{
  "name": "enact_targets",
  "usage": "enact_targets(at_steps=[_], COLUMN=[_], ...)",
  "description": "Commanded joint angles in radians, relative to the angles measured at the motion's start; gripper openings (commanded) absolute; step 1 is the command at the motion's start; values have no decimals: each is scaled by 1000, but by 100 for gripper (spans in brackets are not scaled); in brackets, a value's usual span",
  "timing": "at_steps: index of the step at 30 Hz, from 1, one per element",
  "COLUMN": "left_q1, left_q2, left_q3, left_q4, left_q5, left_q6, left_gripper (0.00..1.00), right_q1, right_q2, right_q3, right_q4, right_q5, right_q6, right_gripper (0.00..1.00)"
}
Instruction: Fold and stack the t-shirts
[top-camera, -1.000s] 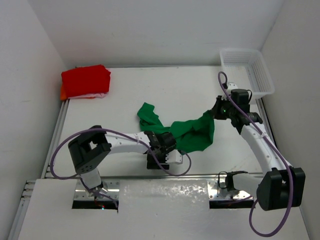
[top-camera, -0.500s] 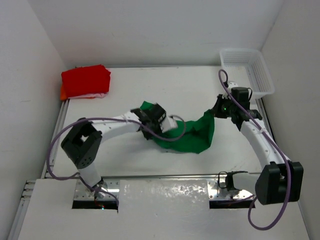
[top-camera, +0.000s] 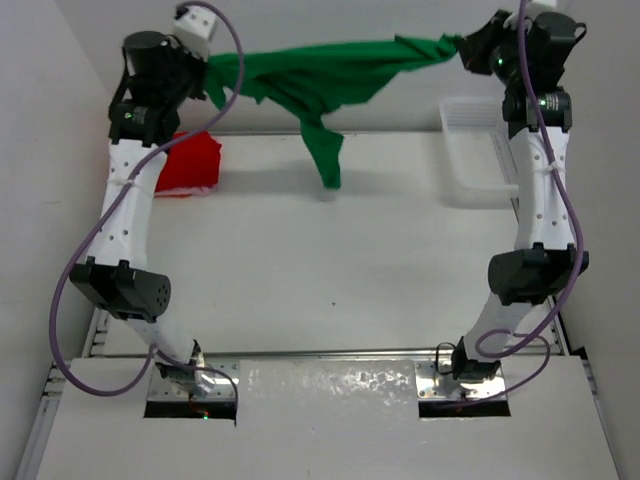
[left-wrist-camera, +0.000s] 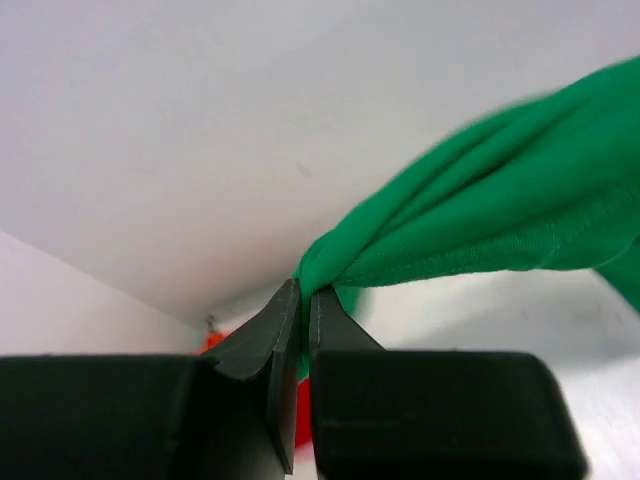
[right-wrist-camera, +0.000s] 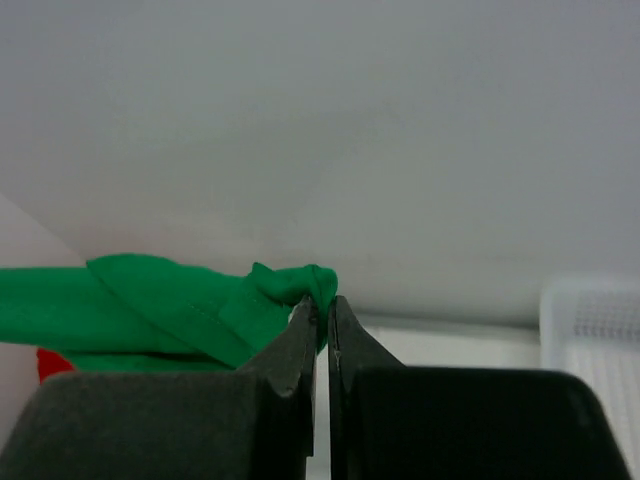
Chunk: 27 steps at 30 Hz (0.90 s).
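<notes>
The green t-shirt (top-camera: 330, 75) is hanging in the air above the far half of the bench (top-camera: 330, 270), stretched into a bunched, rope-like band. The left end effector (top-camera: 212, 72) is pinching one end of it and the right end effector (top-camera: 462, 46) is pinching the other. Both wrist views show cloth clamped tight between the fingertips. A loose flap is drooping from the middle of the band, and its tip is dangling clear of the surface. The red t-shirt (top-camera: 195, 160) is lying folded at the far left corner. A paler layer is possibly peeking out beneath its near edge.
</notes>
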<state>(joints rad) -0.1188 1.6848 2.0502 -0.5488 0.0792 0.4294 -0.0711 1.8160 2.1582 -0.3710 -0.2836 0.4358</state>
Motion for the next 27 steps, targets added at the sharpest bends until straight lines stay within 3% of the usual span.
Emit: enact_targets(at_steps=[1, 6, 10, 17, 21, 27], left_q1=[8, 8, 8, 8, 8, 8], left_q2=[1, -22, -62, -102, -126, -152], left_q3=[93, 50, -25, -28, -103, -105], left_q4=[104, 34, -26, -147, -188, -237], left_q5=[66, 163, 160, 175, 221, 240], left_q6=[-26, 34, 130, 226, 255, 209], left_gripper=[0, 0, 0, 0, 1, 0], right_q1=[-9, -9, -9, -9, -9, -9], right_q2=[29, -156, -256, -326, -354, -405], right_q3=[157, -153, -323, -382, -426, -474], right_q4=[58, 228, 251, 225, 221, 221], right_q5=[-40, -72, -77, -86, -98, -100], right_q6=[49, 46, 11, -3, -8, -12], right_gripper=[0, 0, 0, 0, 0, 0])
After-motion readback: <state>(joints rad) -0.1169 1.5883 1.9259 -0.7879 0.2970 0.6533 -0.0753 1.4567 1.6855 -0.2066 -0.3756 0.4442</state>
